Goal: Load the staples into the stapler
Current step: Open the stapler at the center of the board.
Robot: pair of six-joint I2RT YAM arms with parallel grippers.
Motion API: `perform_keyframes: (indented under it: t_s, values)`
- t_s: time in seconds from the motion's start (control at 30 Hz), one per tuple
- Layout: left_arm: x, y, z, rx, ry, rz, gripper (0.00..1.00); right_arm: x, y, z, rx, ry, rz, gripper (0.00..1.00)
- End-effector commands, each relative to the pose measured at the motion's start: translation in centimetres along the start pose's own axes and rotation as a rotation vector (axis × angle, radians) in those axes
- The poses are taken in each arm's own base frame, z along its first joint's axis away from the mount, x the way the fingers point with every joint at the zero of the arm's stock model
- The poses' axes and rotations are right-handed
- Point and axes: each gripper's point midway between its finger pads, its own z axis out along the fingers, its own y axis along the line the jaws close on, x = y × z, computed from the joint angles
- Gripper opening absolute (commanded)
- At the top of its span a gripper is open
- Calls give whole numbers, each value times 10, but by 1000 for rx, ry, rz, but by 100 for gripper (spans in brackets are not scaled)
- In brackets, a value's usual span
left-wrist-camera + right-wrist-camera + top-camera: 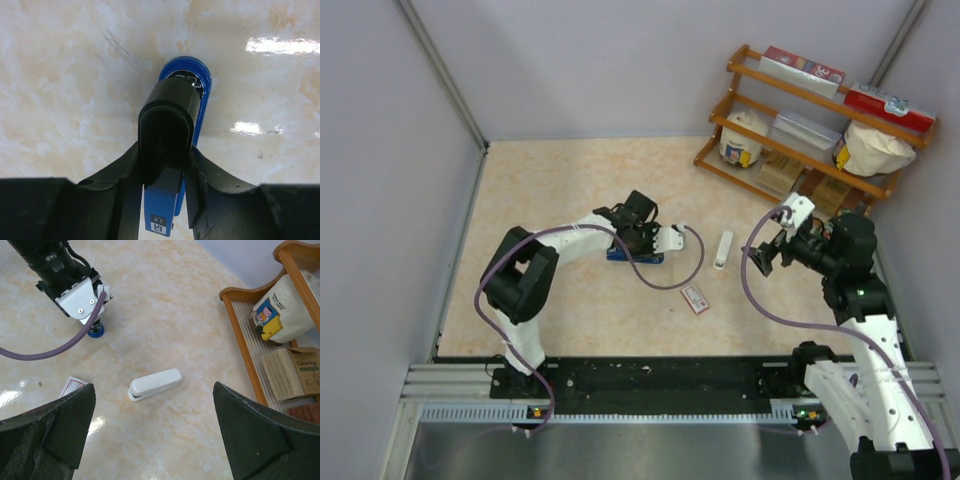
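Left gripper (164, 170), jaws partly closed, pinches the stapler (197, 95) by its sides, left of table centre. No staples show, presumably boxed: the red-and-white box (695, 298) lies nearby, rightward. Right gripper (154, 415) hangs wide open, empty. Judged step: securing the stapler. Next calls for opening its top.

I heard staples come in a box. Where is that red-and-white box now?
In the top view the red-and-white box lies on the table, just nearer the robot than the white stapler, right of the blue stapler.
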Motion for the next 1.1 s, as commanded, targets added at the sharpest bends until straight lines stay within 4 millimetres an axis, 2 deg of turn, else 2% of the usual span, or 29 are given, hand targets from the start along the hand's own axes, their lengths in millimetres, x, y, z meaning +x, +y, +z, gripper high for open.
perform_keyframes:
  t_s: [0.0, 0.2, 0.37, 0.67, 0.9, 1.07]
  values:
    - [-24, 13, -28, -67, -110, -33, 22, -12, 13, 5, -85, -60, -6, 99]
    - [-51, 11, -66, -94, -246, -78, 13, -19, 41, 17, -227, -73, -15, 97]
    - [-67, 2, -94, -79, -329, -96, 9, -29, 68, 43, -371, -55, -42, 90]
    - [-95, -26, -142, 7, -493, -130, 8, -56, 83, 95, -553, -98, 72, 80]
    - [-107, -36, -156, 50, -562, -156, 8, -40, 122, 115, -635, -67, 47, 79]
    - [-111, -43, -163, 68, -594, -160, 8, -38, 132, 123, -649, -59, 69, 76]
